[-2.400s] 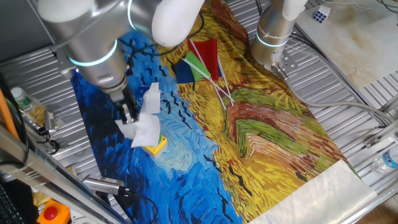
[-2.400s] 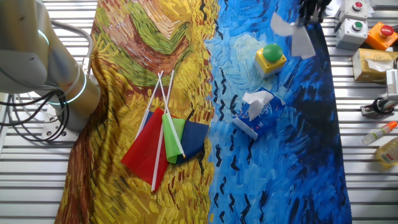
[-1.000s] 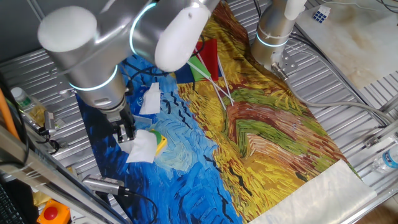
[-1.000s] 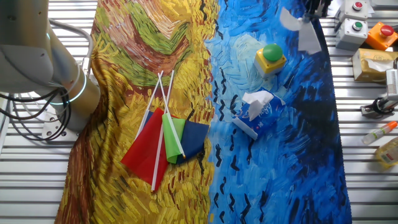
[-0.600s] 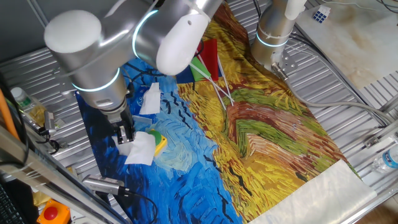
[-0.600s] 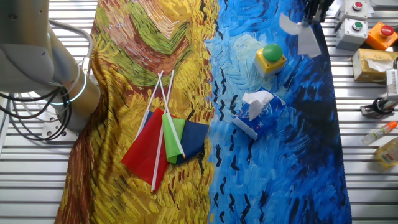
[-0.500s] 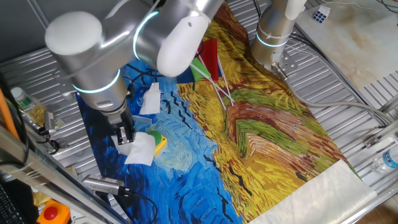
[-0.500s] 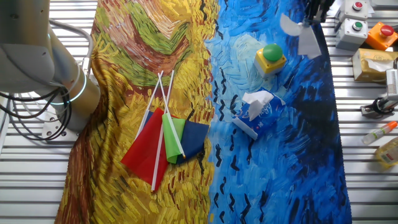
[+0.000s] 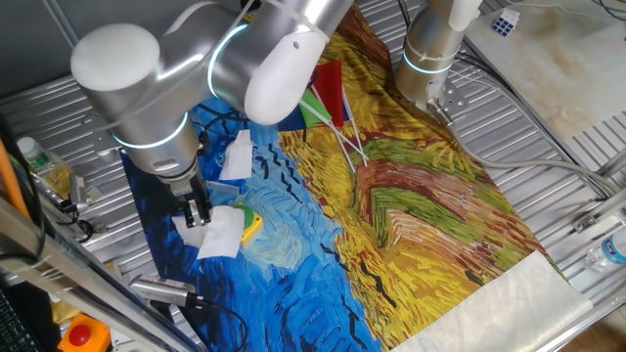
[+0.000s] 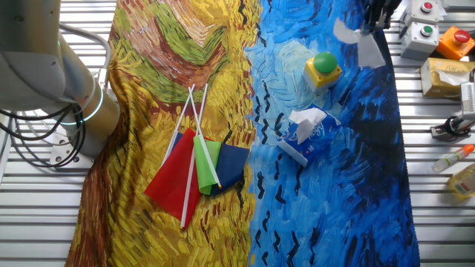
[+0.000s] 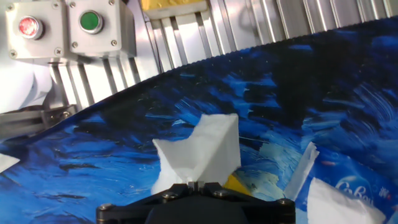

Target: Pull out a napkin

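Note:
My gripper (image 9: 199, 210) is shut on a white creased napkin (image 9: 223, 234) and holds it just above the blue part of the painted cloth, next to the yellow box with a green button (image 9: 252, 224). In the other fixed view the gripper (image 10: 373, 20) is at the top right with the napkin (image 10: 365, 48) hanging under it, beyond the yellow box (image 10: 323, 69). The blue tissue pack (image 10: 308, 134) lies apart, with a white sheet sticking out of it. In the hand view the napkin (image 11: 202, 151) rises from the closed gripper (image 11: 198, 185).
Red and green flags (image 10: 197, 167) lie on the yellow part of the cloth. A second arm's base (image 9: 430, 59) stands at the far edge. Grey button boxes (image 11: 62, 25), an orange box (image 10: 454, 41) and bottles (image 10: 466, 180) sit on the slatted table beside the cloth.
Over 2.4 seconds my gripper carried the napkin away from the tissue pack and lower, towards the cloth's edge by the button boxes. In the last half second it barely moved.

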Robot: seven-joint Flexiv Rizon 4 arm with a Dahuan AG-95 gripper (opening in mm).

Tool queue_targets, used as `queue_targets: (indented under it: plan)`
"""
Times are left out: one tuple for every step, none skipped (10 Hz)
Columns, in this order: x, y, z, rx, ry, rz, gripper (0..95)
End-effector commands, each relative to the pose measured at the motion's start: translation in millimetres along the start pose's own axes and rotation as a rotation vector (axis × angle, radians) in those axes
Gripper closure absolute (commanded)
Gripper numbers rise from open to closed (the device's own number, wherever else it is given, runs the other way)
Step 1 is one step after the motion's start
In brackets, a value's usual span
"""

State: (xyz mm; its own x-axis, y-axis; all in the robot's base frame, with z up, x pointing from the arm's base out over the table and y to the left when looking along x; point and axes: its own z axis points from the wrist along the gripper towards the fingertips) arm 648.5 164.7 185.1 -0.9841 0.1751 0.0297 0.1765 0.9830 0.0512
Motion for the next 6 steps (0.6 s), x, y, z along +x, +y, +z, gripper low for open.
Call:
queue_targets:
  plan:
    - [-1.3, 1.0, 0.6, 0.000, 0.008, 0.002, 57.0]
    - [-1.3, 1.0, 0.6, 0.001, 0.008, 0.000, 57.0]
    - [-1.3, 1.0, 0.6, 0.002, 0.009, 0.000, 57.0]
    - [-1.2, 0.7, 0.7, 0.007, 0.008, 0.007, 57.0]
    - [-1.2, 0.5, 0.8, 0.008, 0.008, 0.014, 95.0]
    - [-1.1, 0.5, 0.6, 0.007, 0.006, 0.017, 95.0]
